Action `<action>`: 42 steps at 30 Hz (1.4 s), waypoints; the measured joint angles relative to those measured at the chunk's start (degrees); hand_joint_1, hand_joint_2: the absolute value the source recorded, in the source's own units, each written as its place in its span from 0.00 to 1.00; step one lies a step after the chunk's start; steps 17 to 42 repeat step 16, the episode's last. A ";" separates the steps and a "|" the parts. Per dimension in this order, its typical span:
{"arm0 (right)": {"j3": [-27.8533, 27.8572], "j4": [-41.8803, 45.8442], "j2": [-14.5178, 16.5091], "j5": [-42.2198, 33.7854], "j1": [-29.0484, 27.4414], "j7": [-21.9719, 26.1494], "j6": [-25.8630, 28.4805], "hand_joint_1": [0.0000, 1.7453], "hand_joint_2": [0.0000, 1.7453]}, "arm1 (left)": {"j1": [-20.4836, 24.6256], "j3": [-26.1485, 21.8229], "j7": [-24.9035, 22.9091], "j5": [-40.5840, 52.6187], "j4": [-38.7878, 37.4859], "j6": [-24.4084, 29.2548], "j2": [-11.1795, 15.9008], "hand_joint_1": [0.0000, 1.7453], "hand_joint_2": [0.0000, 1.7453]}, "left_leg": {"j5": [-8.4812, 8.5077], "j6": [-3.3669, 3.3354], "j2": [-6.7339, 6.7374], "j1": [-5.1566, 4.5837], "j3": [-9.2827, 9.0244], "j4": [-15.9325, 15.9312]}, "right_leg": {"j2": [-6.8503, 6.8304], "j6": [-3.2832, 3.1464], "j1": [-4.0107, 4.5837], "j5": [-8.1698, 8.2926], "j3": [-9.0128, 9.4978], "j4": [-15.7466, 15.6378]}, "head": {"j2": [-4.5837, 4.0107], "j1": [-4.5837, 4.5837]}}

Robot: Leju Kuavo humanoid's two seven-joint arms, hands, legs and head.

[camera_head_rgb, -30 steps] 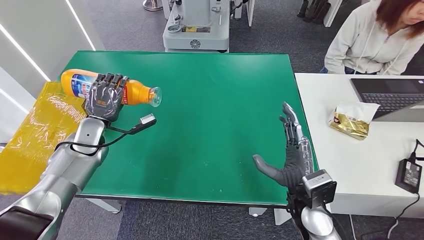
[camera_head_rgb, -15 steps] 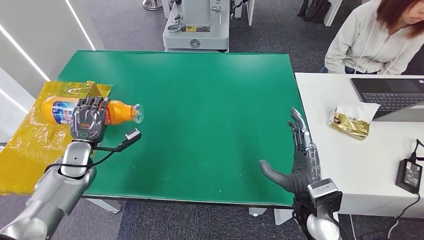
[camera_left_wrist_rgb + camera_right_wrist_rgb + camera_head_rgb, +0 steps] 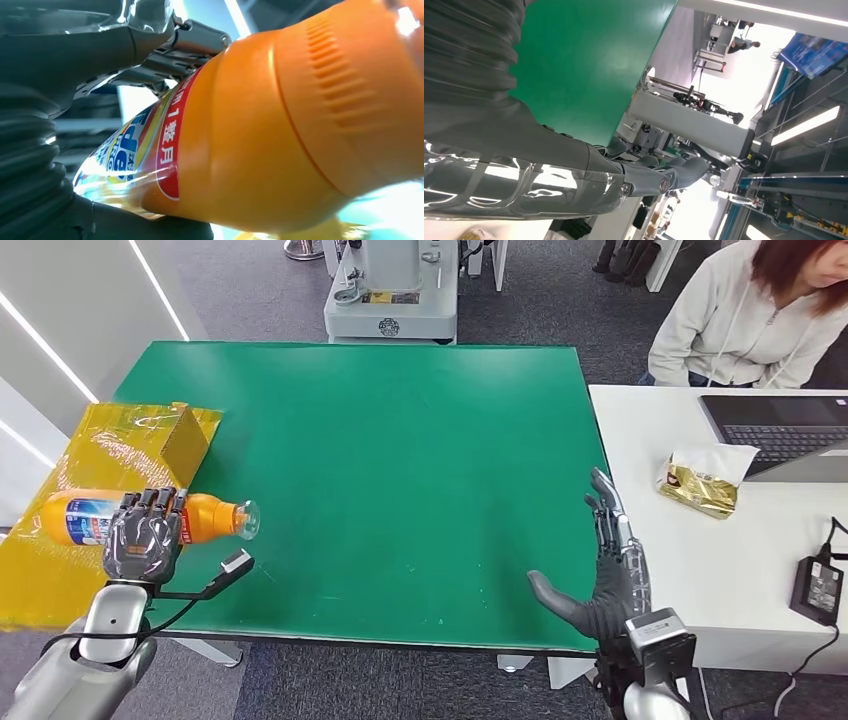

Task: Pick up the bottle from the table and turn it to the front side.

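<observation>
Head view: bottle (image 3: pixel 215 518) in left robot hand (image 3: pixel 143 542)

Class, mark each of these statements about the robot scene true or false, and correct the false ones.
1. The left hand grips the orange bottle. True.
2. The bottle stands upright on the green table. False: it is held lying sideways, cap pointing toward the table's middle.
3. The right hand holds the gold packet. False: it holds nothing, fingers apart; the packet lies on the white table.
4. A laptop sits on the white table. True.
5. The bottle's label is plain white. False: it is blue, red and yellow.
</observation>
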State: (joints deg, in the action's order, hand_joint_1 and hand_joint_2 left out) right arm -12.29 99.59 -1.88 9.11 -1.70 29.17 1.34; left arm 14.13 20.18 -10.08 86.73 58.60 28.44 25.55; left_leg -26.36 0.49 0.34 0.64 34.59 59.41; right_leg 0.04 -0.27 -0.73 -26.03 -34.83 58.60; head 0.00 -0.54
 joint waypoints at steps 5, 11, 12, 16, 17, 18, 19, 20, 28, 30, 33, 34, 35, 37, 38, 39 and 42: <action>0.05 -0.85 0.64 -0.02 0.83 0.09 -0.78 0.00 1.00 | -0.22 -0.89 3.79 0.00 0.22 -1.10 -0.67 1.00 1.00 | 0.02 0.01 -0.03 0.00 0.00 0.01 | -0.07 -0.03 0.00 0.04 0.02 0.00 | 0.00 0.00; 0.05 -1.16 0.73 -0.47 0.96 0.14 -0.84 0.00 1.00 | 2.70 -2.92 12.60 -0.12 -1.80 -1.25 -2.65 1.00 1.00 | 0.04 0.00 -0.10 0.00 0.01 0.05 | -0.13 -0.04 0.00 0.05 0.00 0.00 | 0.00 -0.01; 0.05 -1.15 0.73 -0.51 0.95 0.14 -0.87 0.00 1.00 | 4.01 -3.23 14.16 -0.24 -3.02 -1.44 -3.24 1.00 1.00 | 0.04 0.00 -0.13 0.00 0.01 0.05 | -0.15 -0.04 0.00 0.05 0.01 0.00 | 0.00 -0.01; 0.03 -1.13 0.74 -0.43 0.82 0.19 -1.02 0.00 1.00 | 9.02 -3.66 17.56 -1.02 -8.15 -2.99 -5.65 1.00 1.00 | 0.05 0.01 -0.13 0.00 0.00 0.05 | -0.16 -0.04 0.00 0.07 0.03 0.00 | 0.00 0.00; 0.03 -1.13 0.74 -0.43 0.82 0.19 -1.02 0.00 1.00 | 9.02 -3.66 17.56 -1.02 -8.15 -2.99 -5.65 1.00 1.00 | 0.05 0.01 -0.13 0.00 0.00 0.05 | -0.16 -0.04 0.00 0.07 0.03 0.00 | 0.00 0.00; 0.03 -1.13 0.74 -0.43 0.82 0.19 -1.02 0.00 1.00 | 9.02 -3.66 17.56 -1.02 -8.15 -2.99 -5.65 1.00 1.00 | 0.05 0.01 -0.13 0.00 0.00 0.05 | -0.16 -0.04 0.00 0.07 0.03 0.00 | 0.00 0.00; 0.03 -1.13 0.74 -0.43 0.82 0.19 -1.02 0.00 1.00 | 9.02 -3.66 17.56 -1.02 -8.15 -2.99 -5.65 1.00 1.00 | 0.05 0.01 -0.13 0.00 0.00 0.05 | -0.16 -0.04 0.00 0.07 0.03 0.00 | 0.00 0.00; 0.03 -1.13 0.74 -0.43 0.82 0.19 -1.02 0.00 1.00 | 9.02 -3.66 17.56 -1.02 -8.15 -2.99 -5.65 1.00 1.00 | 0.05 0.01 -0.13 0.00 0.00 0.05 | -0.16 -0.04 0.00 0.07 0.03 0.00 | 0.00 0.00; 0.03 -1.13 0.74 -0.43 0.82 0.19 -1.02 0.00 1.00 | 9.02 -3.66 17.56 -1.02 -8.15 -2.99 -5.65 1.00 1.00 | 0.05 0.01 -0.13 0.00 0.00 0.05 | -0.16 -0.04 0.00 0.07 0.03 0.00 | 0.00 0.00; 0.03 -1.13 0.74 -0.43 0.82 0.19 -1.02 0.00 1.00 | 9.02 -3.66 17.56 -1.02 -8.15 -2.99 -5.65 1.00 1.00 | 0.05 0.01 -0.13 0.00 0.00 0.05 | -0.16 -0.04 0.00 0.07 0.03 0.00 | 0.00 0.00; 0.03 -1.13 0.74 -0.43 0.82 0.19 -1.02 0.00 1.00 | 9.02 -3.66 17.56 -1.02 -8.15 -2.99 -5.65 1.00 1.00 | 0.05 0.01 -0.13 0.00 0.00 0.05 | -0.16 -0.04 0.00 0.07 0.03 0.00 | 0.00 0.00; 0.03 -1.13 0.74 -0.43 0.82 0.19 -1.02 0.00 1.00 | 9.02 -3.66 17.56 -1.02 -8.15 -2.99 -5.65 1.00 1.00 | 0.05 0.01 -0.13 0.00 0.00 0.05 | -0.16 -0.04 0.00 0.07 0.03 0.00 | 0.00 0.00; 0.03 -1.13 0.74 -0.43 0.82 0.19 -1.02 0.00 1.00 | 9.02 -3.66 17.56 -1.02 -8.15 -2.99 -5.65 1.00 1.00 | 0.05 0.01 -0.13 0.00 0.00 0.05 | -0.16 -0.04 0.00 0.07 0.03 0.00 | 0.00 0.00; 0.03 -1.13 0.74 -0.43 0.82 0.19 -1.02 0.00 1.00 | 9.02 -3.66 17.56 -1.02 -8.15 -2.99 -5.65 1.00 1.00 | 0.05 0.01 -0.13 0.00 0.00 0.05 | -0.16 -0.04 0.00 0.07 0.03 0.00 | 0.00 0.00; 0.03 -1.13 0.74 -0.43 0.82 0.19 -1.02 0.00 1.00 | 9.02 -3.66 17.56 -1.02 -8.15 -2.99 -5.65 1.00 1.00 | 0.05 0.01 -0.13 0.00 0.00 0.05 | -0.16 -0.04 0.00 0.07 0.03 0.00 | 0.00 0.00; 0.03 -1.13 0.74 -0.43 0.82 0.19 -1.02 0.00 1.00 | 9.02 -3.66 17.56 -1.02 -8.15 -2.99 -5.65 1.00 1.00 | 0.05 0.01 -0.13 0.00 0.00 0.05 | -0.16 -0.04 0.00 0.07 0.03 0.00 | 0.00 0.00; 0.03 -1.13 0.74 -0.43 0.82 0.19 -1.02 0.00 1.00 | 9.02 -3.66 17.56 -1.02 -8.15 -2.99 -5.65 1.00 1.00 | 0.05 0.01 -0.13 0.00 0.00 0.05 | -0.16 -0.04 0.00 0.07 0.03 0.00 | 0.00 0.00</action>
